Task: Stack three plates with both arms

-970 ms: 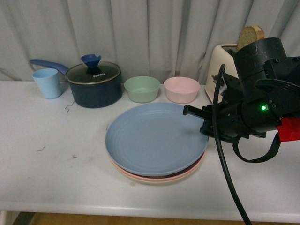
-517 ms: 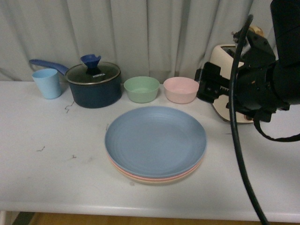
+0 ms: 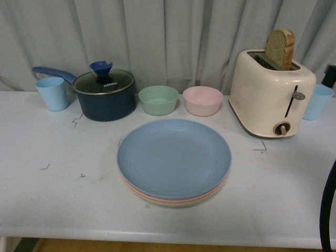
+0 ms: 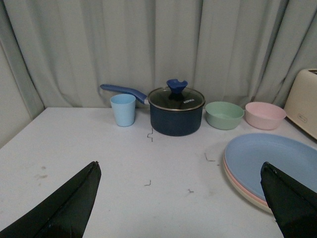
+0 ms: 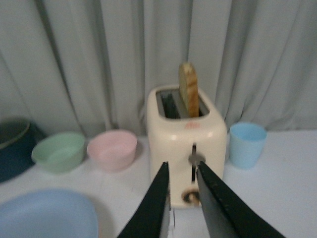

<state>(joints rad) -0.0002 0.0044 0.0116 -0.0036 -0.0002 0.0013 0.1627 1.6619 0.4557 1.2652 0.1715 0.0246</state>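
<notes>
The three plates lie stacked at the table's middle: the blue plate (image 3: 174, 156) on top, the pink plate's rim (image 3: 157, 197) under it, the cream plate's rim (image 3: 173, 203) at the bottom. The stack also shows in the left wrist view (image 4: 272, 161), and the blue plate shows in the right wrist view (image 5: 44, 215). My left gripper (image 4: 181, 196) is open and empty, raised over the table beside the stack. My right gripper (image 5: 182, 171) is partly open and empty, raised and pointing at the toaster. Neither gripper shows in the front view; only a black cable (image 3: 328, 210) does.
A dark pot with a lid (image 3: 104, 93), a green bowl (image 3: 158, 99) and a pink bowl (image 3: 202, 100) stand behind the stack. A light blue cup (image 3: 52, 92) is at the far left. A cream toaster with bread (image 3: 270, 92) and another blue cup (image 3: 316, 101) stand at the right.
My right arm, which was at the blue plate's right edge, has lifted and drawn back out of the front view. The plate stack has stayed put.
</notes>
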